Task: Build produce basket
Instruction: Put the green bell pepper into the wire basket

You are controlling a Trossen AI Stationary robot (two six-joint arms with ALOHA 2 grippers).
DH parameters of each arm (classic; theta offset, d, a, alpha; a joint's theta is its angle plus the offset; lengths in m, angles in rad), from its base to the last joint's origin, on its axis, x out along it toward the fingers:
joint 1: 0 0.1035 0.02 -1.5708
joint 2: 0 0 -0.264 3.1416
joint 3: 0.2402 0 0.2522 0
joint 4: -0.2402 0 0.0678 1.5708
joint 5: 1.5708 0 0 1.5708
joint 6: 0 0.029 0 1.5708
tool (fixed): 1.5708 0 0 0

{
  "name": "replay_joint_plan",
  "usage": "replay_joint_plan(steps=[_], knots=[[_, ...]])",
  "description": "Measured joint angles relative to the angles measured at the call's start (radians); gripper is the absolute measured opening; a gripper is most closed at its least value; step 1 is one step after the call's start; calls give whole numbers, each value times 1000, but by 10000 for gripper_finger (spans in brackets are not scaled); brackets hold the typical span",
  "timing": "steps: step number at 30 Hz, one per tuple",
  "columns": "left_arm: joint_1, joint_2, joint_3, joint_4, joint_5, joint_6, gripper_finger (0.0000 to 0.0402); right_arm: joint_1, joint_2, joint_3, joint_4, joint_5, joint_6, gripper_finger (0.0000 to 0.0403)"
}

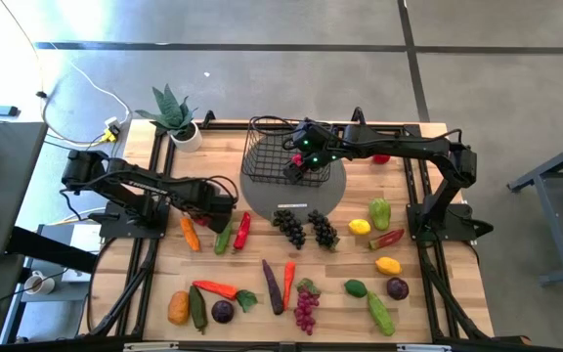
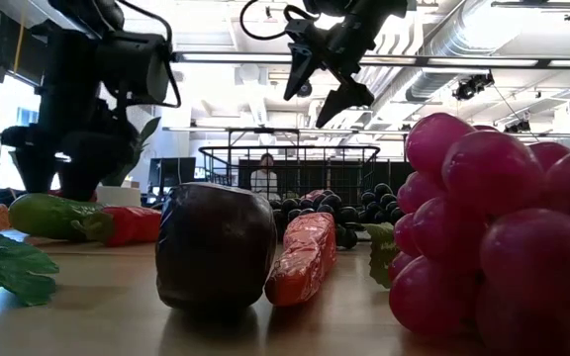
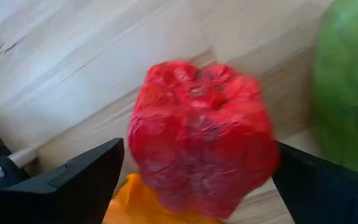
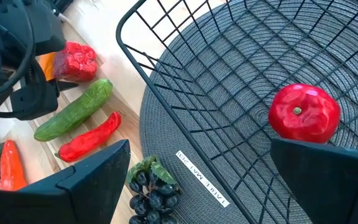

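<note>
Two sets of fingers spread wide: left fingers (image 3: pixel 92 180) flanking red pepper (image 3: pixel 201 134), ungripped; right fingers (image 4: pixel 95 180) empty over basket (image 4: pixel 241 81).

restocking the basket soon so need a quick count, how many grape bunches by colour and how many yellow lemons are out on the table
dark grape bunches: 2
magenta grape bunch: 1
yellow lemons: 2
total: 5

Basket (image 1: pixel 280 149) on round mat (image 1: pixel 313 198), 1 apple (image 4: pixel 304 112) inside; grape bunches (image 1: pixel 306 228) before mat.
</note>
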Motion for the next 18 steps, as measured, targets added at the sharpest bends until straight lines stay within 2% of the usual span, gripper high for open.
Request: replay_joint_plan(steps=[18], knots=[[-1,-8,-9,3,11,114,205,31,0,0,-1,-24,32,371]])
